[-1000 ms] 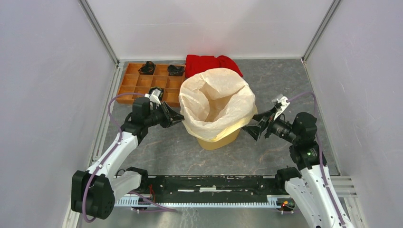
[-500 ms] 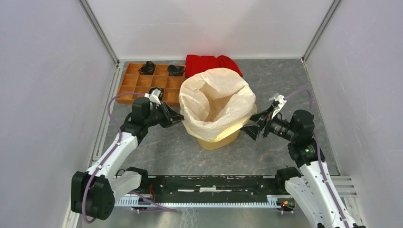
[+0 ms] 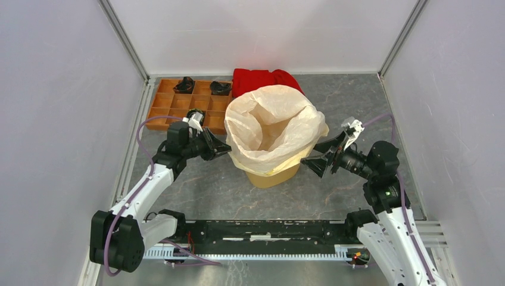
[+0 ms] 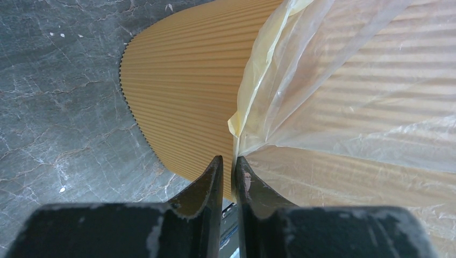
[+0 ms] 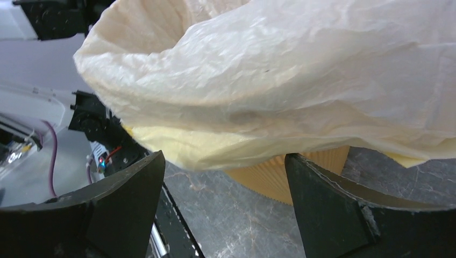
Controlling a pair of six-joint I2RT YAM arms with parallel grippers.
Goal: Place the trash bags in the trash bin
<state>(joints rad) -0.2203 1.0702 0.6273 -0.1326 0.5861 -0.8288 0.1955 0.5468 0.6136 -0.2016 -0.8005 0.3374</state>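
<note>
The cream-white trash bag [image 3: 271,128] sits open-mouthed in the yellow-orange trash bin [image 3: 274,176], its top folded out over the rim. My left gripper [image 3: 225,149] is at the bag's left side, shut on a thin fold of its hem. In the left wrist view the trash bag [image 4: 349,70] edge runs down between the nearly closed jaws of the left gripper [image 4: 228,159], in front of the ribbed trash bin [image 4: 177,97]. My right gripper [image 3: 315,158] stands open at the bin's right side. In its wrist view the right gripper [image 5: 225,158] is just below the bag's overhang [image 5: 296,70], holding nothing.
A brown wooden compartment tray [image 3: 178,104] lies at the back left with dark items [image 3: 184,85] in three cells. A red cloth [image 3: 262,78] lies behind the bin. Grey walls close in on three sides. A black rail [image 3: 268,229] runs along the near edge.
The right gripper has shifted slightly beside the bin and its jaws stand a touch wider. The bag's right edge has bulged a little further right. The left gripper has held still.
</note>
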